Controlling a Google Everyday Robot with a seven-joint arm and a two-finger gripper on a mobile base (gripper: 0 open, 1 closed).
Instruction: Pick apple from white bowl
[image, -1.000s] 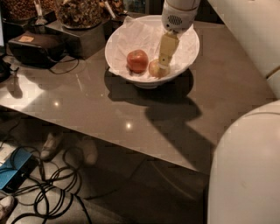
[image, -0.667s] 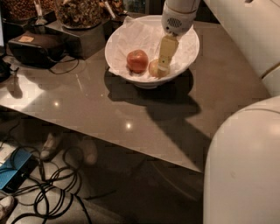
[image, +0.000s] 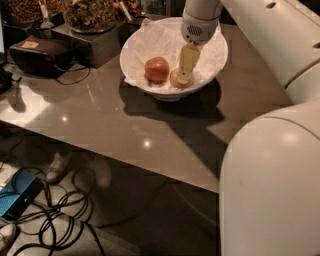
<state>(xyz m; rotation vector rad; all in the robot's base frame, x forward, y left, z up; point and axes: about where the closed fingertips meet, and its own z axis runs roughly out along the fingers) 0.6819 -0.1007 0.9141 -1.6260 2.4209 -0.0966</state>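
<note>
Although the robot's two-finger gripper (image: 183, 75) reaches down into the wide white paper-lined bowl (image: 131, 50), whether it has closed on anything cannot be told. Its tip sits against the small round pale yellow-green apple (image: 174, 80), which lies toward six o'clock in the bowl, with a deeper red apple (image: 156, 69) just beside it at nine o'clock. That pale fruit should be firm, light and smooth-skinned, likely to roll on the crumpled paper; a hold across its widest middle seems safest.
</note>
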